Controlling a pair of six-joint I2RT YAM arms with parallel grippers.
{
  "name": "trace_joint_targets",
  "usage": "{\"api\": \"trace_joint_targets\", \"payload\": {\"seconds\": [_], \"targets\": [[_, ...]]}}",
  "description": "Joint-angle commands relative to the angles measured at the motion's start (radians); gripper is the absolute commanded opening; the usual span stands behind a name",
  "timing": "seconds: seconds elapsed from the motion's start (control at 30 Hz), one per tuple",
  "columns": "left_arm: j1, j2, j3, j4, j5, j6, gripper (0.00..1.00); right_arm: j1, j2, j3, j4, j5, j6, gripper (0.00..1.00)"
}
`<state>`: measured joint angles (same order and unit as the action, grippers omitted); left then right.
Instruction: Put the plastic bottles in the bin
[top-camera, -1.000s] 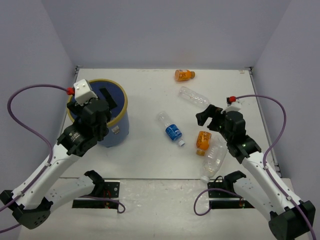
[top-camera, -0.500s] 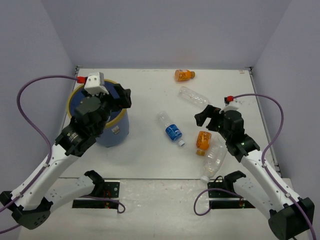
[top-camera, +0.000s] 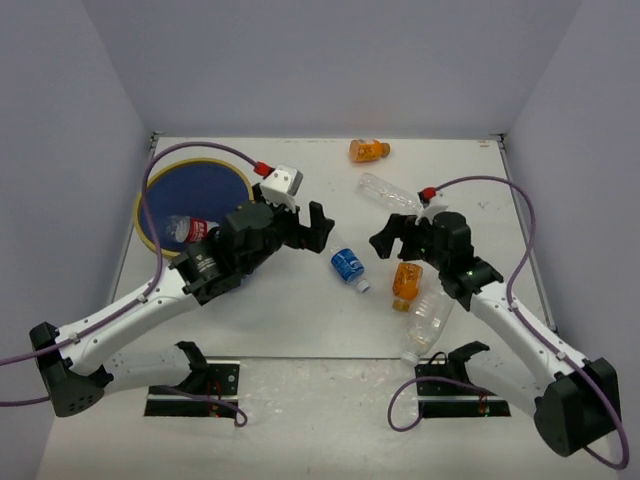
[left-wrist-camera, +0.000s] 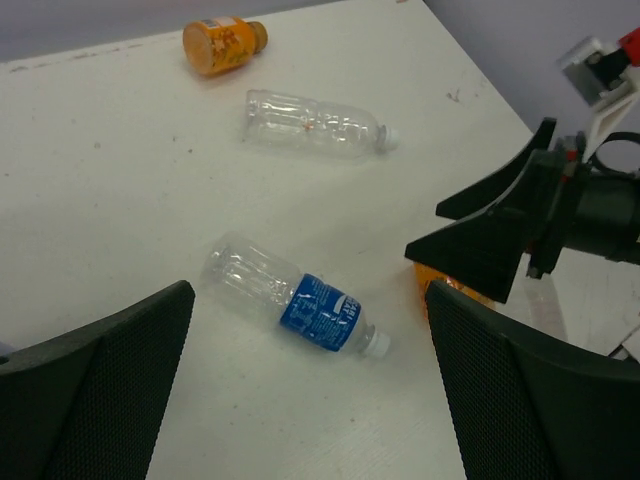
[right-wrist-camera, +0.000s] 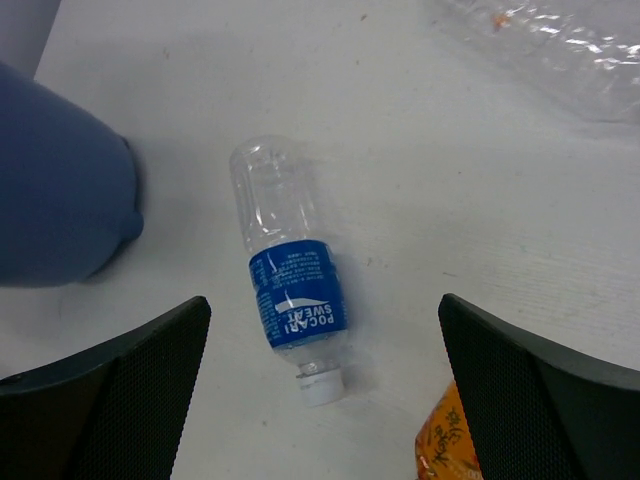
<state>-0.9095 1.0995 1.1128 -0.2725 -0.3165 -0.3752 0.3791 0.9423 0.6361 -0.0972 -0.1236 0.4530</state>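
Observation:
The blue bin (top-camera: 205, 188) with a yellow rim stands at the left, and a red-labelled bottle (top-camera: 196, 228) lies inside it. A clear bottle with a blue label (top-camera: 348, 265) (left-wrist-camera: 300, 300) (right-wrist-camera: 290, 290) lies on its side mid-table. My left gripper (top-camera: 316, 230) (left-wrist-camera: 310, 400) hangs open just left of it, holding nothing. My right gripper (top-camera: 386, 240) (right-wrist-camera: 320, 400) is open and empty just right of it. A stubby orange bottle (top-camera: 407, 282) (right-wrist-camera: 455, 450) lies under the right wrist. A large clear bottle (top-camera: 428, 320) lies nearer the front edge.
Another orange bottle (top-camera: 368, 150) (left-wrist-camera: 222, 44) lies at the far edge, with a plain clear bottle (top-camera: 388, 193) (left-wrist-camera: 315, 122) in front of it. The two grippers face each other closely across the blue-labelled bottle. Purple cables loop beside both arms.
My left arm swung right from over the bin to the table's middle, uncovering the bin. The right gripper edged left toward the blue-labelled bottle. Both stayed open.

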Motion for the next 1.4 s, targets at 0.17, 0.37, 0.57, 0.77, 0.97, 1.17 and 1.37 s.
{"api": "trace_joint_targets", "payload": {"seconds": [0.17, 0.37, 0.57, 0.77, 0.97, 1.17, 1.37], "targets": [[-0.005, -0.100, -0.233, 0.107, -0.045, -0.098, 1.00, 0.238, 0.393, 0.182, 0.034, 0.017, -0.159, 0.99], [-0.005, -0.191, -0.356, 0.136, -0.036, -0.142, 1.00, 0.285, 0.583, 0.239, 0.008, 0.098, -0.119, 0.99], [-0.005, -0.160, -0.367, 0.156, -0.040, -0.158, 1.00, 0.288, 0.617, 0.237, 0.002, 0.152, -0.099, 0.99], [-0.005, -0.013, -0.300, 0.158, -0.083, -0.177, 1.00, 0.288, 0.541, 0.214, 0.009, 0.141, -0.106, 0.99], [-0.005, 0.071, -0.255, 0.143, -0.123, -0.210, 1.00, 0.288, 0.495, 0.178, 0.026, 0.152, -0.105, 0.99], [-0.005, 0.122, -0.205, 0.086, -0.182, -0.271, 1.00, 0.287, 0.501, 0.165, 0.043, 0.142, -0.112, 0.99], [-0.005, 0.055, -0.226, 0.146, -0.076, -0.214, 1.00, 0.287, 0.587, 0.201, 0.036, 0.151, -0.098, 0.99]]}}
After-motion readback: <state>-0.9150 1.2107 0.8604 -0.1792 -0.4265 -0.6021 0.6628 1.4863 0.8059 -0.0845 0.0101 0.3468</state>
